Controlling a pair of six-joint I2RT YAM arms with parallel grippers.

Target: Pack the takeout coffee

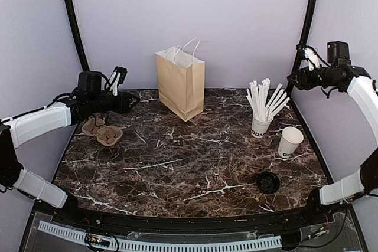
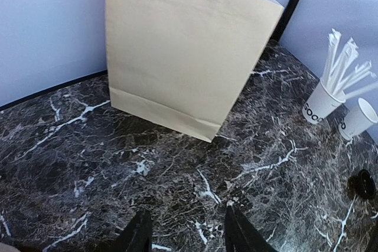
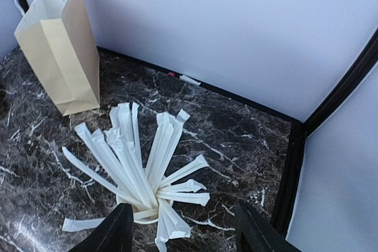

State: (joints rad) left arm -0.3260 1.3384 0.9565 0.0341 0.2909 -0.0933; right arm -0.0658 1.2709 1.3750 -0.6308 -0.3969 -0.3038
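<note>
Cup (image 1: 290, 141), upright, right side of bench (image 1: 177, 163): below and nearward of right fingers (image 1: 293, 79), far from left fingers (image 1: 133, 102); both spread, empty.

The left end effector (image 1: 131, 102) hovers at centre left and the right end effector (image 1: 292, 81) at upper right, both spread apart, holding nothing.
</note>
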